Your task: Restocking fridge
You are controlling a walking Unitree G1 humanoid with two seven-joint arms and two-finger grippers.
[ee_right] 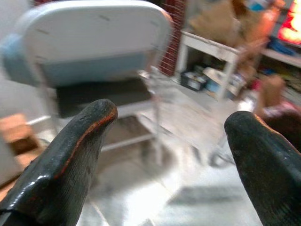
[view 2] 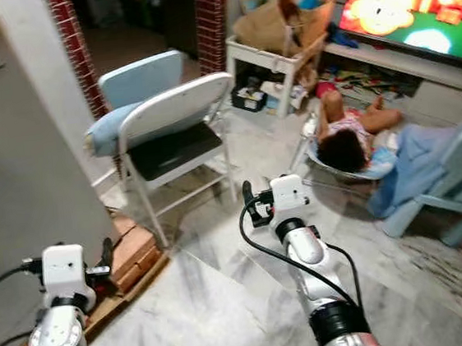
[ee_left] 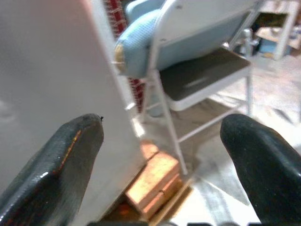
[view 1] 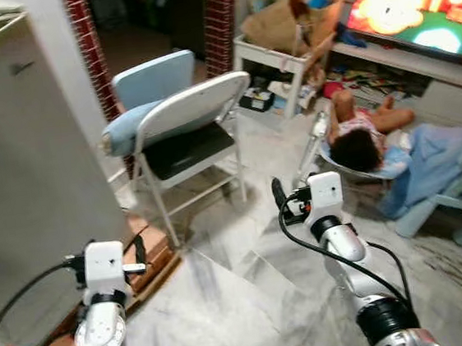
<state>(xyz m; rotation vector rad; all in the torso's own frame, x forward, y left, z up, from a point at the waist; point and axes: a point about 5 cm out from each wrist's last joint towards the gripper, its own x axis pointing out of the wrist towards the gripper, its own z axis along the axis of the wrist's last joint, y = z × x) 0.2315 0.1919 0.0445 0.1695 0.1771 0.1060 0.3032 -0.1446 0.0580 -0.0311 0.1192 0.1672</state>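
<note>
Both grippers, left gripper and right gripper, hang spread and empty beside one grey fridge, facing two folding chairs; one person lies in a bouncer seat.

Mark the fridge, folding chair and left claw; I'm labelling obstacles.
fridge [view 1: 23,162], left eye view, its side wall.
folding chair [view 1: 191,148], left eye view, its dark seat.
left claw [ee_left: 162,155], left wrist view, midway between fingertips.

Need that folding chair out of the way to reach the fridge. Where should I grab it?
Grip the top rail of the folding chair's backrest, coming from the robot's side. The backrest faces the robot, and its rounded upper edge is exposed. The open right gripper already faces it.
</note>
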